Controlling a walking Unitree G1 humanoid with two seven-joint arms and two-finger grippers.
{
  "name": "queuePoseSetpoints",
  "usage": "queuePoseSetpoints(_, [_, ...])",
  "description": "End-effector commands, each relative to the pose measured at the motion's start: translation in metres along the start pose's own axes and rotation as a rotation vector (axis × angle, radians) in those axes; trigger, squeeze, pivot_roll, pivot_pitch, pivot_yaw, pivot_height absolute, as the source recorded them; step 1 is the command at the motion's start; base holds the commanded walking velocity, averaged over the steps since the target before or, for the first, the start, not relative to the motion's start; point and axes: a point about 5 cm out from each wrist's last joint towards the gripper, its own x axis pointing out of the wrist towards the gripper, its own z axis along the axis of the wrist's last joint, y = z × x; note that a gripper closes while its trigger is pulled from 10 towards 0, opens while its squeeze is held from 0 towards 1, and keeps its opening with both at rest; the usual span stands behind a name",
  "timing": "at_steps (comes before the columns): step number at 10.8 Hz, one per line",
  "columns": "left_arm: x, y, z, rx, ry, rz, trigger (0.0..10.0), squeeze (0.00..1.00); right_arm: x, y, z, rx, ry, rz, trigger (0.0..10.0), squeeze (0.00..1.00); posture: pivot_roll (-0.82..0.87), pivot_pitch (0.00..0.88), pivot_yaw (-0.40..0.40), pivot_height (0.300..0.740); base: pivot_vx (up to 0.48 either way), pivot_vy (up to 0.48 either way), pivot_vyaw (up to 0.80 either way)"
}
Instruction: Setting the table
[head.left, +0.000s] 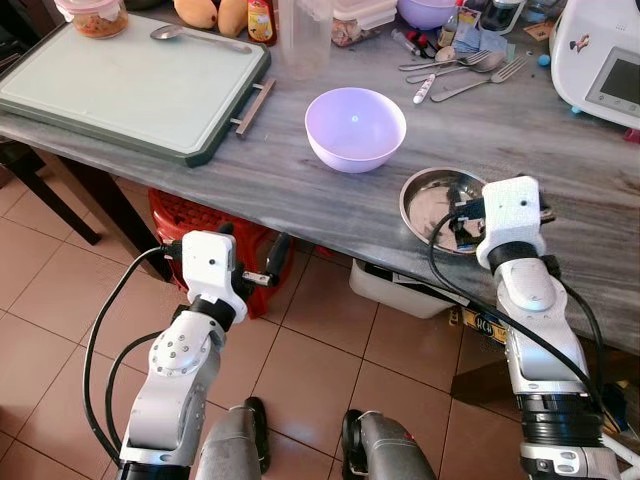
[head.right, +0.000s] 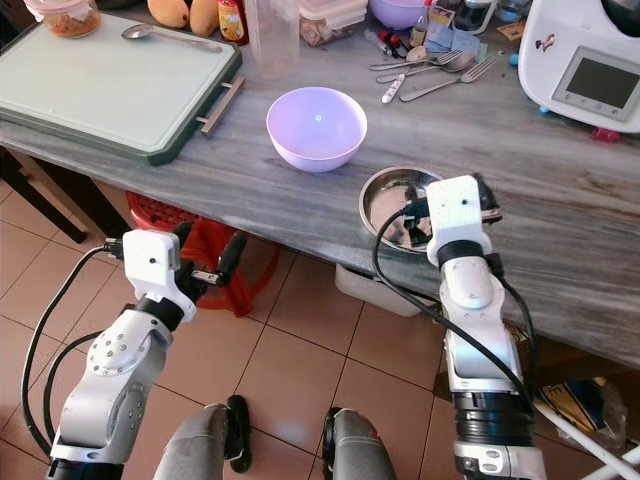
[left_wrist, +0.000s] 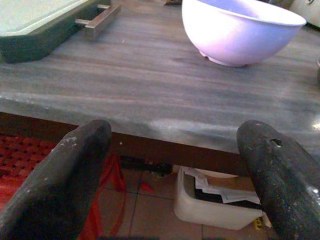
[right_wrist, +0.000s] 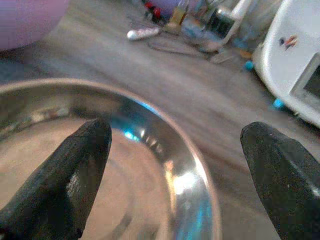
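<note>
Right gripper (right_wrist: 175, 165) spread wide over steel bowl (head.left: 432, 196) at table's (head.left: 250, 170) near edge | left gripper (left_wrist: 175, 170) open, below that edge | purple bowl (head.left: 355, 128) mid-table, beside tray (head.left: 120, 85)

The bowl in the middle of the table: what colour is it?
The bowl is pale lilac, clearest in the left eye view.

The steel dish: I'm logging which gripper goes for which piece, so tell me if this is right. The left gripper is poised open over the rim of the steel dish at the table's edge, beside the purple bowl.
Not quite: the right gripper is the one poised open at the steel dish, as the right wrist view shows. The rest holds: it sits at the table edge, beside the purple bowl.
</note>
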Motion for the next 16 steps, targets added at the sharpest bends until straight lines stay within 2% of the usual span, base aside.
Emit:
queuePoseSetpoints(1, [-0.003, -0.001, 0.0, 0.003, 0.006, -0.011, 10.0, 0.0, -0.001, 0.002, -0.008, 0.02, 0.06, 0.019, 10.0, 0.0, -0.04, 0.22, -0.014, 0.74, 0.0, 0.0, 0.0])
queuePoseSetpoints(6, [-0.004, -0.003, -0.001, 0.001, 0.014, -0.012, 10.0, 0.0, -0.001, 0.025, -0.012, 0.097, 0.134, 0.166, 10.0, 0.0, -0.04, 0.225, -0.02, 0.74, 0.0, 0.0, 0.0])
queuePoseSetpoints(13, [-0.005, -0.005, -0.002, -0.002, 0.021, -0.011, 10.0, 0.0, 0.013, 0.028, -0.011, 0.12, 0.177, 0.158, 10.0, 0.0, -0.04, 0.235, -0.022, 0.74, 0.0, 0.0, 0.0])
queuePoseSetpoints(16, [-0.005, -0.006, -0.003, -0.008, 0.025, -0.016, 10.0, 0.0, 0.017, 0.043, -0.005, 0.179, 0.151, 0.217, 10.0, 0.0, -0.04, 0.235, -0.023, 0.74, 0.0, 0.0, 0.0])
